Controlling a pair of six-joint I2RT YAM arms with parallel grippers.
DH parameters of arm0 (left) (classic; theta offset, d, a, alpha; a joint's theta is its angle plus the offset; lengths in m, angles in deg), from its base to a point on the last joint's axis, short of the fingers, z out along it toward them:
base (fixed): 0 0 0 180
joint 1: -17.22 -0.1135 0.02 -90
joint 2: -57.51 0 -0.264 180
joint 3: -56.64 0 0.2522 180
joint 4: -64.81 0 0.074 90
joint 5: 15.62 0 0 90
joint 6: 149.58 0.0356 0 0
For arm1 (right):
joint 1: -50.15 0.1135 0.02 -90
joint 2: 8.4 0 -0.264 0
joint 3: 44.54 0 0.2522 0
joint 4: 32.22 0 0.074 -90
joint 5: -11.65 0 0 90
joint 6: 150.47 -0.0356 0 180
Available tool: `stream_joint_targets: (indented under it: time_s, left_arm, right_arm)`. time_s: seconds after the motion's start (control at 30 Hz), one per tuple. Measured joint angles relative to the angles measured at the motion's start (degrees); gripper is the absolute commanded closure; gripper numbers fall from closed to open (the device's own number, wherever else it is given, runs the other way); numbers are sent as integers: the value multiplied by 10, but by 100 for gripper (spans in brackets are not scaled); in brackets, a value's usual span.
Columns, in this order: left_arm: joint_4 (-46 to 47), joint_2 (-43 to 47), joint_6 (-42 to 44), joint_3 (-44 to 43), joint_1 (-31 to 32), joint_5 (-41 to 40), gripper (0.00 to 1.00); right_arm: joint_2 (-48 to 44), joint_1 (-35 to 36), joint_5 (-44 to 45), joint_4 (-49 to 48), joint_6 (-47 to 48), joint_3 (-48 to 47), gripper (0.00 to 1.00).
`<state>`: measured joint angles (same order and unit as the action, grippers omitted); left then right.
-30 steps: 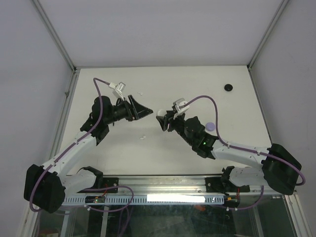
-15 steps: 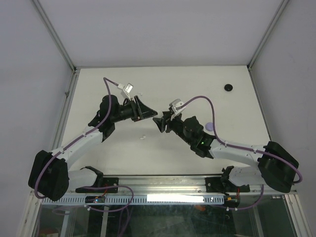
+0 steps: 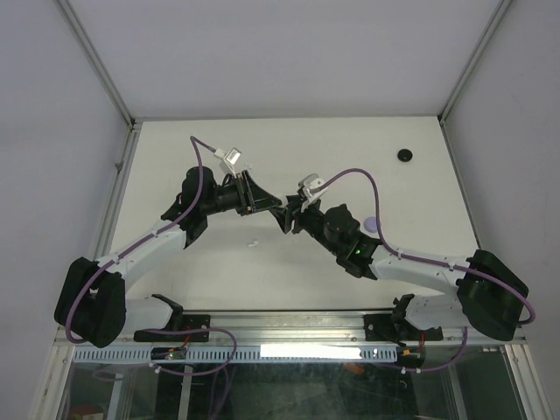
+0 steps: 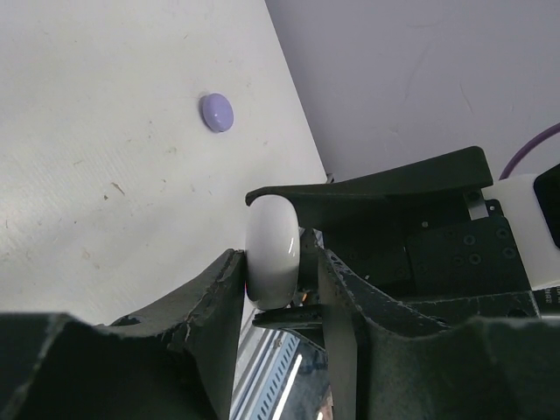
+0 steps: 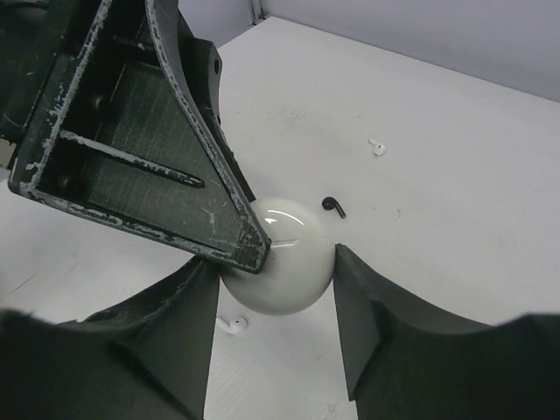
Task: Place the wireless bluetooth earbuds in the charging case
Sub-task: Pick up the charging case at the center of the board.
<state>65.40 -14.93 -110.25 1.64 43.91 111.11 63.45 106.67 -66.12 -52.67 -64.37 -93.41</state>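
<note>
My left arm has swung right to meet the other one mid-table, and my left gripper (image 3: 269, 199) has narrowed around the rim of the white charging case (image 5: 289, 262). I cannot tell whether its pads are pressing yet. My right gripper (image 3: 284, 214) is partly closed and clamps that case from both sides, holding it above the table (image 3: 350, 149). The earbuds are all loose on the surface below: a black earbud (image 5: 333, 206) just past the case, a white earbud (image 5: 377, 147) farther off, and a second white earbud (image 5: 232, 325) nearer. I judge this is a handover, so next my left fingers need a hold on the case before my right lets go of it. The two grippers are crowded together, but the table edges and the purple puck (image 4: 216, 113) are well apart from us.
</note>
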Motion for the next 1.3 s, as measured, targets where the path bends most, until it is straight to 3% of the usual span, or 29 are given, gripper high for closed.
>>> stream_joint_targets:
  time_s: [0.23, 0.43, 0.8, 1.13, 1.3]
  left_arm:
    - [1, 0, 0, -1, 0, -5, 76]
    - [-10, 4, 11, -3, 0, -6, 90]
    - [-112, 39, 159, -67, 0, -9, 94]
    - [-169, 95, 311, -83, 0, -16, 93]
    - [-195, 98, 371, -88, 0, 13, 94]
  right_arm:
    - [0, 0, -7, -5, 6, 0, 59]
    - [0, 0, -10, -3, 6, 0, 37]
    - [-41, -13, -31, 88, 3, -19, 37]
    - [-76, -137, -36, 152, 1, -47, 37]
    - [-51, -159, -35, 163, -1, -81, 37]
